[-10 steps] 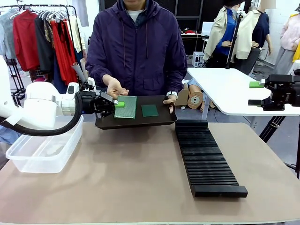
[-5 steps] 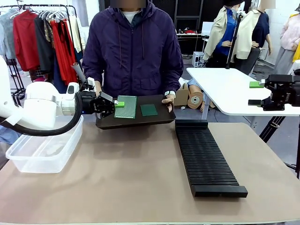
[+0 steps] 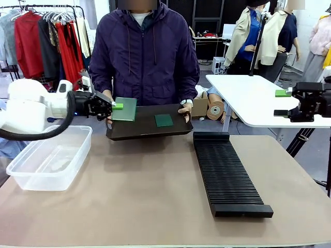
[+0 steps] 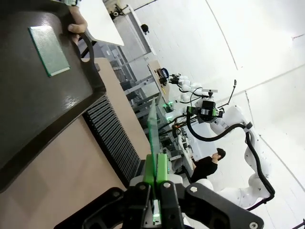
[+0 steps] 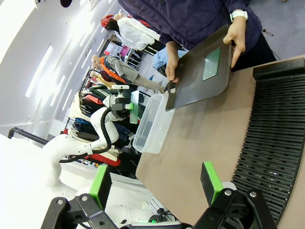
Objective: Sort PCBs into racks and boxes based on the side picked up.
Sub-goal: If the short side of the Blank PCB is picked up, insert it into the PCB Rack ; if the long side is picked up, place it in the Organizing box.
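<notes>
My left gripper [image 3: 113, 106] is shut on the edge of a large green PCB [image 3: 125, 109], which hangs above the left end of a black handled tray [image 3: 145, 132]. In the left wrist view this PCB [image 4: 152, 125] stands edge-on between the green pads [image 4: 162, 168]. A smaller PCB [image 3: 164, 120] lies flat on the tray. The long black slotted rack [image 3: 227, 175] lies on the table's right half. The clear box [image 3: 49, 161] sits at the left, below my left arm. My right gripper [image 3: 282, 103] hovers far right, open with nothing between its fingers [image 5: 101, 183].
A person in a purple jacket holds the tray by both handles, one hand [image 3: 186, 111] at its right end. A white side table [image 3: 258, 101] stands behind the right gripper. A clothes rail [image 3: 46, 36] is at the back left.
My left gripper has lifted the large PCB off the tray and drawn it up and to the left. The person's hand near the board went back to the tray handle. The right arm stayed still.
</notes>
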{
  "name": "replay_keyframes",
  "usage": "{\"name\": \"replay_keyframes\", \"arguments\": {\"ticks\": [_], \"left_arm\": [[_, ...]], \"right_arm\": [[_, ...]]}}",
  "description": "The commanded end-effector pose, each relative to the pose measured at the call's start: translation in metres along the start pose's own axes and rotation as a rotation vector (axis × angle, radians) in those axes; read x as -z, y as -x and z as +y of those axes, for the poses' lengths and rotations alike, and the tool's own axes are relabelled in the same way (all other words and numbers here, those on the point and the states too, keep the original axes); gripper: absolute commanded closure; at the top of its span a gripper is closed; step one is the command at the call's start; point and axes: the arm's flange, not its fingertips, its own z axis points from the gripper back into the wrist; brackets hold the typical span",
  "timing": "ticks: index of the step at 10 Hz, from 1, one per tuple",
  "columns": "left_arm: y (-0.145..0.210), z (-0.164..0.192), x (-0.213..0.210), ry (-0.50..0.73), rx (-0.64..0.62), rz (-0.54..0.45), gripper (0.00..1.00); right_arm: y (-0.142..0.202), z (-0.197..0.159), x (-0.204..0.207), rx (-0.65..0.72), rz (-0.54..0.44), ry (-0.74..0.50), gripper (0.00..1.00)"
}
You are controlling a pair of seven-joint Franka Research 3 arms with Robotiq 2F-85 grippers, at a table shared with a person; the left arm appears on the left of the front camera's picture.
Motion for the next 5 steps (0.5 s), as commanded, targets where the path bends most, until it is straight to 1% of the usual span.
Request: {"name": "replay_keyframes", "arguments": {"ticks": [1,3,5], "left_arm": [[-0.007,-0.012,-0.012,-0.041,-0.009,0.007,1.0],[-0.02,-0.025,-0.039,-0.067,-0.011,-0.005,1.0],[-0.028,-0.039,-0.06,-0.095,-0.021,0.01,1.0]], "right_arm": [[-0.001,0.002,0.001,-0.005,-0.013,-0.002,0.0],[-0.001,0.002,0.001,-0.005,-0.013,-0.002,0.0],[-0.001,0.002,0.001,-0.005,-0.013,-0.002,0.0]]}}
